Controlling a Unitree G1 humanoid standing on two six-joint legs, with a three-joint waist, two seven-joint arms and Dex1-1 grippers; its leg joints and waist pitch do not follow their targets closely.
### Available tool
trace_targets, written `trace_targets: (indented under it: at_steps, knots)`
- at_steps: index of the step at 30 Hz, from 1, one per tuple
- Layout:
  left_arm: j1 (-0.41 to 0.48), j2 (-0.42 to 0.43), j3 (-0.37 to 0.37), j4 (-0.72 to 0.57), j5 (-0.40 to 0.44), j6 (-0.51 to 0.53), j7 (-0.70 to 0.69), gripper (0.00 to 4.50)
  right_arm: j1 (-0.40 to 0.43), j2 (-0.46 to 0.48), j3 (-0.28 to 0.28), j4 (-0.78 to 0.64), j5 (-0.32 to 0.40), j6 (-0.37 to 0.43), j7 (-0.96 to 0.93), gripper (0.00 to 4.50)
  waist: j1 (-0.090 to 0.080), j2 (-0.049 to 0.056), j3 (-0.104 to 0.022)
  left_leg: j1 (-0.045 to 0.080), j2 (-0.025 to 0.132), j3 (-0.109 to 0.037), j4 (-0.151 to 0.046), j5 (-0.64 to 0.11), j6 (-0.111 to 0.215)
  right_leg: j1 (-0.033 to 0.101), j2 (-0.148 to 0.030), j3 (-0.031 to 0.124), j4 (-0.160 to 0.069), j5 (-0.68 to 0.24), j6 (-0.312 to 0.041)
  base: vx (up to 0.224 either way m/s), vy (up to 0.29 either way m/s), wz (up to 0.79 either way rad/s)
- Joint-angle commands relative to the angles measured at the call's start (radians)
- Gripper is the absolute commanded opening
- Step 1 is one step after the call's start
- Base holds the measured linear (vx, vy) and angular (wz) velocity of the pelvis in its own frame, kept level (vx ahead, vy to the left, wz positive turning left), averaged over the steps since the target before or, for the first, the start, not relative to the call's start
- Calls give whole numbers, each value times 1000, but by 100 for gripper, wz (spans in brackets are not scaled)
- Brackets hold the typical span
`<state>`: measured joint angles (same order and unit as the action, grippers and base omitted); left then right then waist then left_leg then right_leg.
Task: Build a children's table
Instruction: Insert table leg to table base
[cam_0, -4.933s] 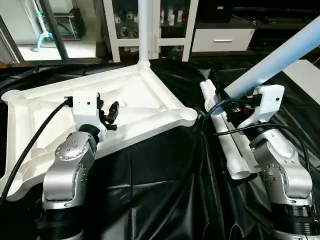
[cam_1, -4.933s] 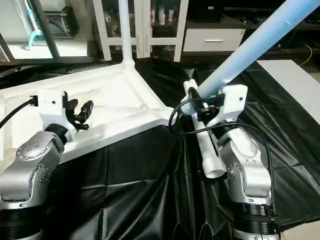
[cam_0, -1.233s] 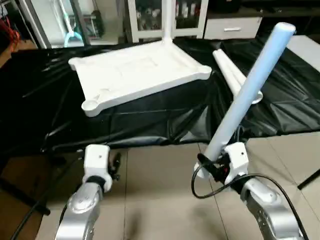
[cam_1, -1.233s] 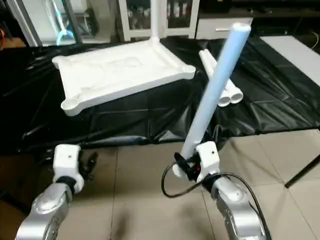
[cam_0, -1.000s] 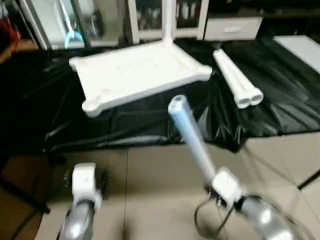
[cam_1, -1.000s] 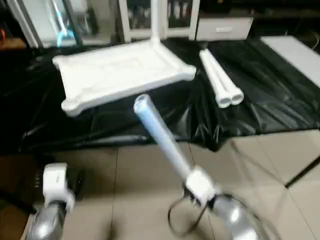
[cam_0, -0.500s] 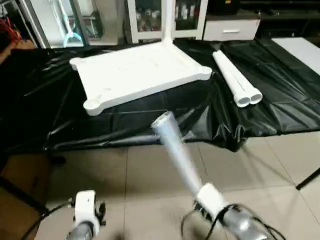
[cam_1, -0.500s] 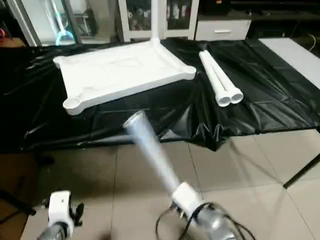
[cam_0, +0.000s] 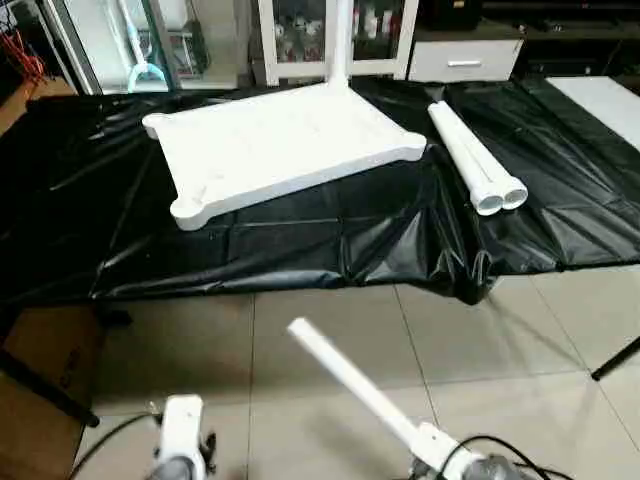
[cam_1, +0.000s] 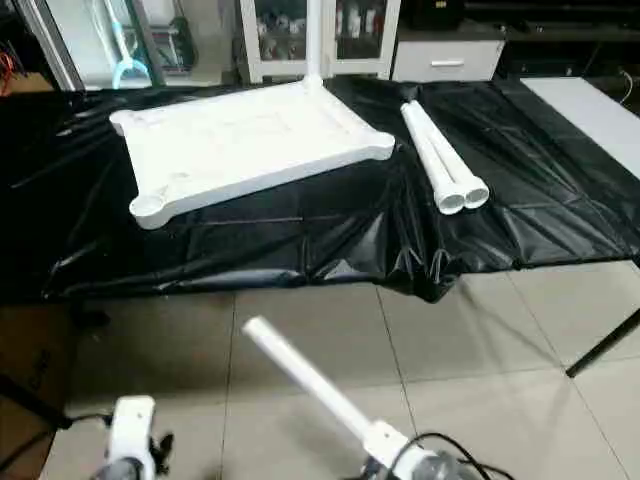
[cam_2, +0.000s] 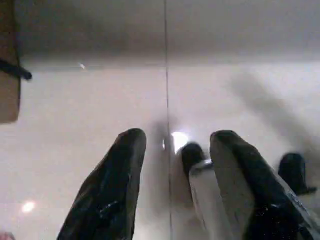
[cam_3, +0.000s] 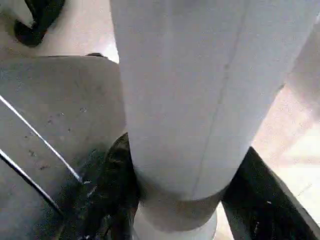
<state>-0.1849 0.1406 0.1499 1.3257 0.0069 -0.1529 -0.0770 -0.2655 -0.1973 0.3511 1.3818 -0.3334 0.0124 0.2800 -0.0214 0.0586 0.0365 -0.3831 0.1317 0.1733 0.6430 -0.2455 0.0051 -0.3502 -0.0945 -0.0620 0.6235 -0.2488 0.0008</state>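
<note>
Both arms have dropped low and back from the work, and the leg that stood tilted up a second ago now slants low over the floor tiles.

Largest first: the black sheet (cam_0: 300, 240) lies well ahead of both grippers, and on it rests the upturned tabletop (cam_0: 280, 150), with one fitted leg (cam_0: 338, 40) standing at its far corner. Two spare legs (cam_0: 470, 160) lie side by side on the sheet, up and to the right of the right gripper.

The right gripper (cam_3: 180, 200) is clamped on the thick end of the carried leg (cam_0: 350, 385), black fingers (cam_3: 115, 185) pressing its sides, the free end pointing up-left towards the tabletop. The left gripper (cam_2: 172, 165) hangs over bare tiles, its fingers (cam_2: 120, 175) apart with nothing between them.

To do this step well, I'd say the robot should lift the leg clear of the sheet's edge, bring it over an empty corner socket (cam_0: 188, 210), stand it upright, then push straight down while the left gripper steadies the tabletop. A slanted entry would likely jam.
</note>
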Motion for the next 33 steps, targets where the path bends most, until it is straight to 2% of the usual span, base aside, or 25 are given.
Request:
trace_targets:
  at_steps: [1, 2, 3, 5, 6, 7, 8, 10, 11, 13, 14, 16, 19, 20, 21, 23, 25, 29, 30, 33]
  knots:
    - [-17, -1, -8, 16, 16, 46, 22, 239, 11, 19, -85, 5, 87, 36, -13, 184, -4, -3, -39, 13, 116, -49, -117, -262, 56, 18, -94, 57, -68, 62, -309, 0, 0, 0]
    - [-23, -11, -6, 28, 16, 86, 24, 239, 18, 31, -186, 4, 176, 57, -20, 184, -4, 6, -37, 17, 119, -50, -120, -272, 53, 16, -95, 58, -70, 57, -309, 0, 0, 0]
    - [-28, -25, 11, 36, 1, 112, 31, 239, 23, 36, -243, 4, 221, 69, -20, 184, -6, 5, -36, 18, 121, -52, -123, -290, 44, 16, -93, 57, -69, 43, -310, 0, 0, 0]
    - [-34, -36, 24, 39, -10, 127, 43, 239, 29, 34, -257, 4, 230, 62, -19, 184, -7, -3, -36, 14, 120, -51, -123, -296, 40, 17, -93, 55, -72, 25, -308, 0, 0, 0]
    - [-38, -44, 32, 42, -15, 133, 52, 239, 34, 30, -253, 4, 220, 54, -22, 184, -6, 2, -36, 17, 119, -50, -122, -299, 35, 14, -94, 54, -74, 12, -308, 0, 0, 0]
    - [-40, -48, 37, 43, -18, 134, 50, 239, 38, 28, -247, 4, 209, 51, -28, 184, -8, -5, -35, 14, 119, -49, -122, -298, 37, 14, -94, 54, -75, 6, -307, 0, 0, 0]
    - [-42, -54, 39, 43, -19, 128, 45, 239, 44, 25, -238, 5, 196, 50, -33, 184, -6, 0, -34, 15, 117, -49, -122, -300, 34, 12, -95, 55, -78, -13, -306, 0, 0, 0]
    - [-46, -61, 35, 43, -15, 119, 40, 239, 50, 25, -234, 6, 190, 55, -31, 184, -6, -2, -33, 16, 118, -49, -123, -312, 28, 11, -96, 56, -82, -37, -299, 0, 0, 0]
    - [-51, -77, 34, 44, -15, 117, 31, 239, 57, 29, -243, 7, 195, 71, -19, 184, -6, 1, -33, 16, 117, -50, -124, -319, 25, 10, -95, 56, -83, -46, -294, 0, 0, 0]
    - [-54, -90, 29, 44, -6, 124, 35, 239, 62, 38, -280, 7, 213, 99, -4, 184, -6, -1, -33, 17, 118, -50, -125, -315, 26, 10, -94, 56, -83, -35, -292, 0, 0, 0]
    - [-54, -90, 29, 44, -6, 124, 35, 239, 62, 38, -280, 7, 213, 99, -4, 184, -5, -2, -34, 16, 119, -51, -126, -302, 29, 13, -96, 56, -81, -17, -292, 0, 0, 0]
    - [-57, -104, 10, 44, 17, 124, 47, 239, 67, 45, -264, 7, 189, 96, 1, 184, -5, -3, -37, 11, 118, -50, -123, -257, 46, 16, -96, 54, -78, 29, -295, 0, 0, 0]
    - [-65, -123, 8, 45, 31, 125, 69, 239, 67, 48, -187, 10, 109, 78, 3, 184, -4, -4, -39, 11, 118, -47, -119, -216, 71, 16, -96, 50, -76, 66, -298, 0, 0, 0]
    - [-66, -124, 9, 46, 31, 125, 70, 239, 67, 48, -181, 11, 104, 76, 4, 184, -4, -4, -38, 11, 119, -47, -119, -213, 77, 16, -97, 50, -77, 66, -299, 0, 0, 0]
    - [-68, -127, 6, 46, 36, 123, 74, 239, 66, 48, -169, 11, 90, 74, 1, 184, -3, -4, -38, 12, 120, -47, -120, -217, 79, 16, -97, 50, -77, 63, -299, 0, 0, 0]
    - [-75, -138, -3, 47, 47, 119, 83, 239, 60, 41, -102, 13, 14, 56, -19, 184, -3, -5, -37, 12, 119, -47, -122, -229, 75, 15, -96, 49, -79, 50, -297, 0, 0, 0]
    - [-83, -148, -5, 47, 54, 108, 90, 239, 52, 33, -29, 14, -71, 24, -41, 184, -4, -8, -35, 14, 119, -46, -123, -252, 59, 12, -95, 50, -84, 17, -296, 0, 0, 0]
    - [-95, -165, 7, 50, 45, 128, 97, 239, 36, 45, -75, 10, -37, -6, -72, 184, -5, -7, -33, 15, 121, -50, -129, -297, 36, 12, -96, 54, -87, -25, -288, 0, 0, 0]
    - [-97, -169, 8, 51, 45, 137, 99, 239, 33, 48, -77, 10, -37, -7, -78, 184, -6, -9, -33, 15, 120, -50, -129, -306, 32, 11, -95, 54, -88, -26, -286, 0, 0, 0]
    - [-100, -180, 17, 53, 48, 157, 103, 239, 30, 52, -41, 12, -76, -27, -93, 184, -8, -5, -34, 13, 120, -50, -129, -290, 34, 12, -95, 54, -85, 5, -291, 0, 0, 0]
